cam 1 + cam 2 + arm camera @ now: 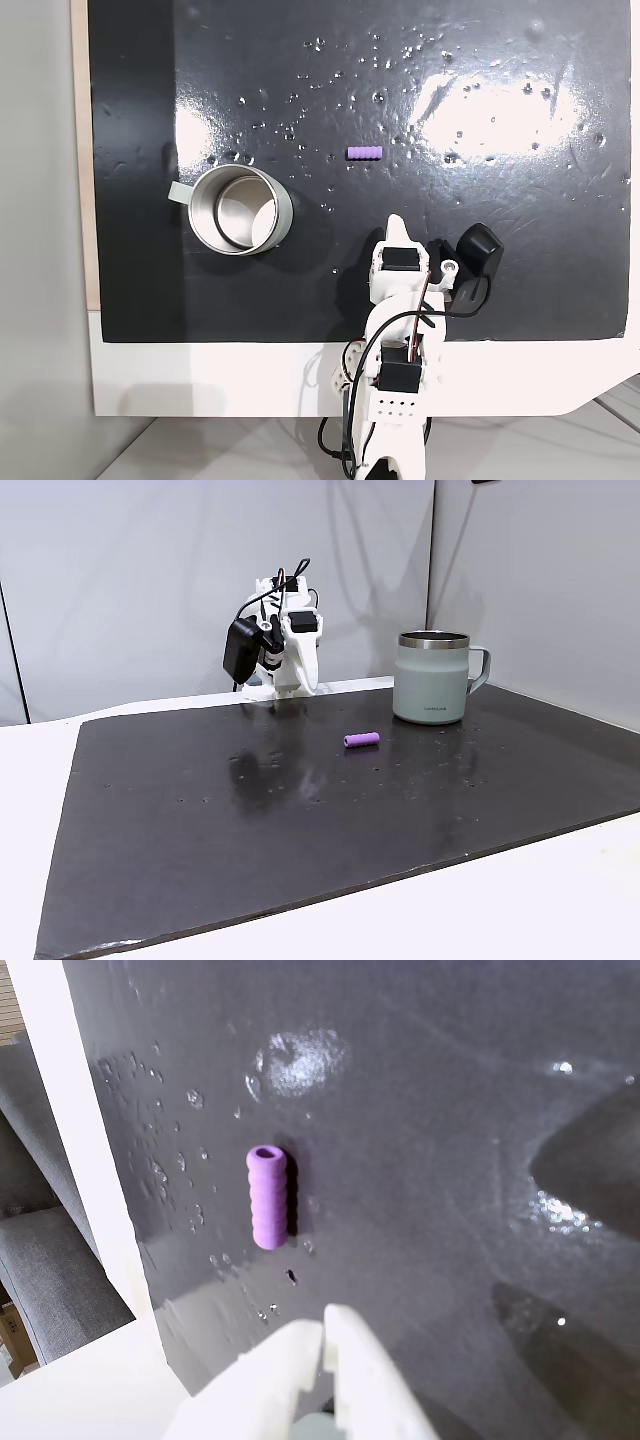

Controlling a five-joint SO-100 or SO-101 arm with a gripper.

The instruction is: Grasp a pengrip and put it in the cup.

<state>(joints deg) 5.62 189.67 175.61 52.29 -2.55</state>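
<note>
White gripper [325,1325] at bottom centre of the wrist view, fingers pressed together, holding nothing, purple ribbed pengrip [268,1198] lying on the black mat [450,1090] just above it at centre left, silver cup [238,209] standing upright at centre left of a fixed view, well apart from the pengrip.

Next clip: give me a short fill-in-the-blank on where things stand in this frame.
1. The pengrip lies on its ____ on the black mat.
2. The cup stands ____, its inside holding no pengrip.
3. In the wrist view, the gripper has its fingertips ____ and holds nothing.

Missing words: side; upright; together
</note>
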